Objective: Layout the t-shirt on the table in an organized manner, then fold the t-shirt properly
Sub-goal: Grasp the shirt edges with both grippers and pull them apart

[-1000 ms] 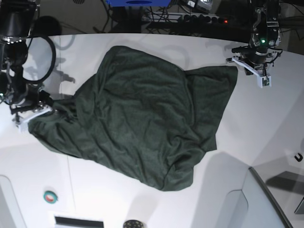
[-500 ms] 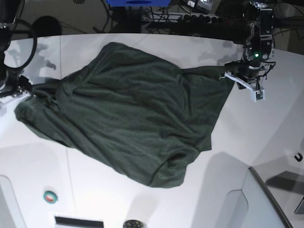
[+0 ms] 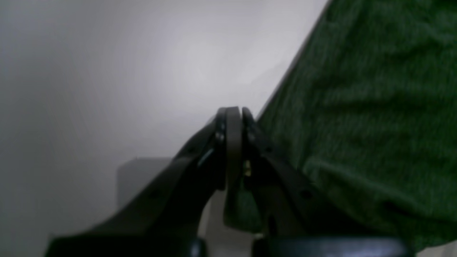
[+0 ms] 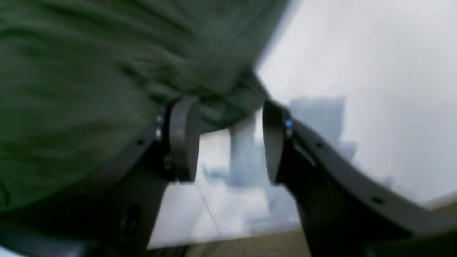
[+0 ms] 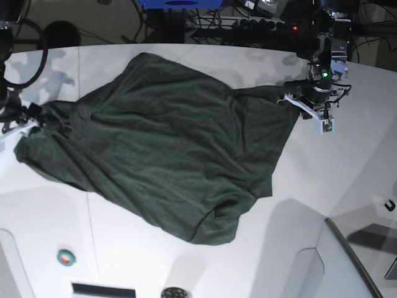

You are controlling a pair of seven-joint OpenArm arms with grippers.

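The dark green t-shirt point(image 5: 167, 149) lies spread and wrinkled across the white table point(image 5: 322, 180), and also fills the left wrist view's right side point(image 3: 375, 107). At the shirt's left end, my right gripper point(image 5: 26, 121) stands open. In the right wrist view a bunch of the t-shirt point(image 4: 107, 71) sits at the tips of the parted right gripper point(image 4: 228, 110) and lies beyond one of the fingers point(image 4: 182, 135). My left gripper point(image 5: 310, 110) is at the shirt's right corner. Its jaws are shut together point(image 3: 232, 117), with the cloth's edge lying right beside them.
A small green-ringed disc point(image 5: 65, 256) and a dark round part point(image 5: 173, 292) sit near the table's front edge. A grey angled panel point(image 5: 347, 261) stands at the front right. Cables and a power strip point(image 5: 260, 23) run behind the table's far edge.
The right gripper dragged the shirt's left end leftwards, then opened. The whole shirt slid left and spread flatter. The left gripper, still shut, moved left to the shirt's right corner.
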